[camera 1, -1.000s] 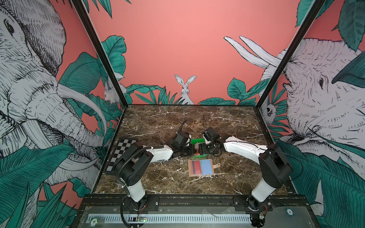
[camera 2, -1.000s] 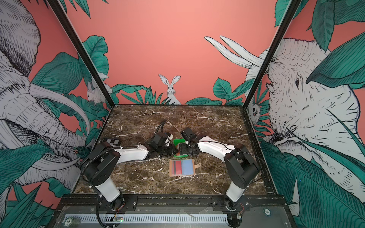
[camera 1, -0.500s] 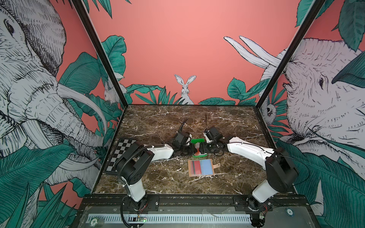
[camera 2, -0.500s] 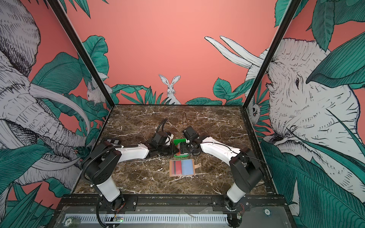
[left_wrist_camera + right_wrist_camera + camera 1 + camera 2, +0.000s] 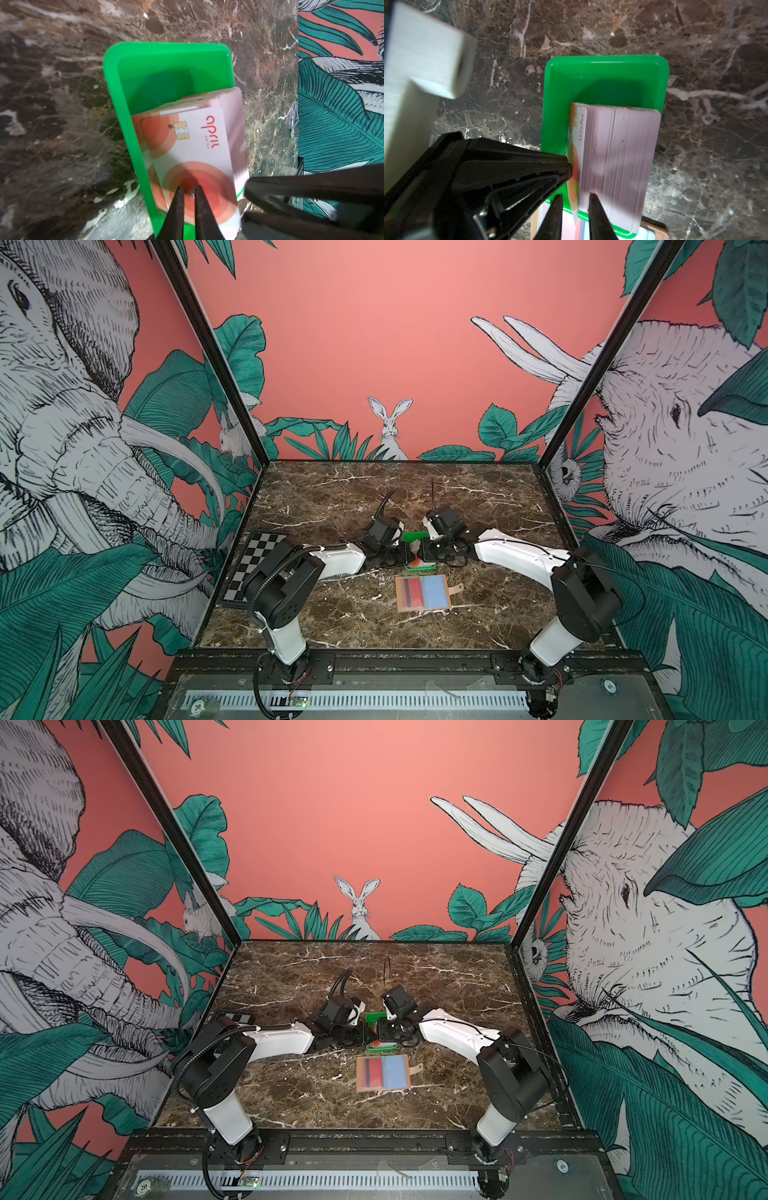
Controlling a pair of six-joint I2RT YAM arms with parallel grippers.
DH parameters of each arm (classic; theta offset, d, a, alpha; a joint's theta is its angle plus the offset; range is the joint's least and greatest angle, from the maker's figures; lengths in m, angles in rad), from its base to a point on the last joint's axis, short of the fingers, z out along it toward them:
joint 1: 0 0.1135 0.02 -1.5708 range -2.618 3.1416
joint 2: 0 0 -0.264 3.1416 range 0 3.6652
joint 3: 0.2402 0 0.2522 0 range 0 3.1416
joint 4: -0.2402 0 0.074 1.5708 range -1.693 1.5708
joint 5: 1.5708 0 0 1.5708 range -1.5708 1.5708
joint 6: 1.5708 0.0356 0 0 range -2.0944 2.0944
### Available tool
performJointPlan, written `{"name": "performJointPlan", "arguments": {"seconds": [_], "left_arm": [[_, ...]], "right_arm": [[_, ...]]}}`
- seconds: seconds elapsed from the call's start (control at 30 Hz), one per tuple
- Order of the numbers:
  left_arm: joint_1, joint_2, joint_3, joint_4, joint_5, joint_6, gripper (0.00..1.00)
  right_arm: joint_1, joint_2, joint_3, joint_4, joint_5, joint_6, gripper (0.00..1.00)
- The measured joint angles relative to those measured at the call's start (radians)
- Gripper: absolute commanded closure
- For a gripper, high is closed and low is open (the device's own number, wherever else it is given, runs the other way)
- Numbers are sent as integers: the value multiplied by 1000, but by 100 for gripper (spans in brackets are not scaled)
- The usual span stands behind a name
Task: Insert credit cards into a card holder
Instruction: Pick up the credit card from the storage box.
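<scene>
Cards [image 5: 616, 158] look thin, stiff and slick, so imo pinch the front one by its edge. Right hand [image 5: 576, 196] sits narrow around it, grip unclear. Left hand [image 5: 189, 188], nearly closed, rests on its face.

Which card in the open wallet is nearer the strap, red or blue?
The blue card in the card holder, on the half beside the strap; the red card takes the other half.

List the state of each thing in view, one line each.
Green plastic tray: on the marble table, holding cards.
Stack of white credit cards: on edge in the tray.
Tan leather card holder: open flat, red card and blue card in it.
Left gripper: shut, tips on front card.
Right gripper: straddling front card's edge; grip unclear.
</scene>
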Motion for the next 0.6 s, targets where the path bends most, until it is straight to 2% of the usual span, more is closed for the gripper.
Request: {"name": "performJointPlan", "arguments": {"seconds": [0.3,0.6], "left_arm": [[2,0,0,0,3,0,86],[2,-24,-3,-18,0,2,86]], "right_arm": [[10,31,0,21,-11,15,100],[14,-23,-21,17,5,42,100]]}}
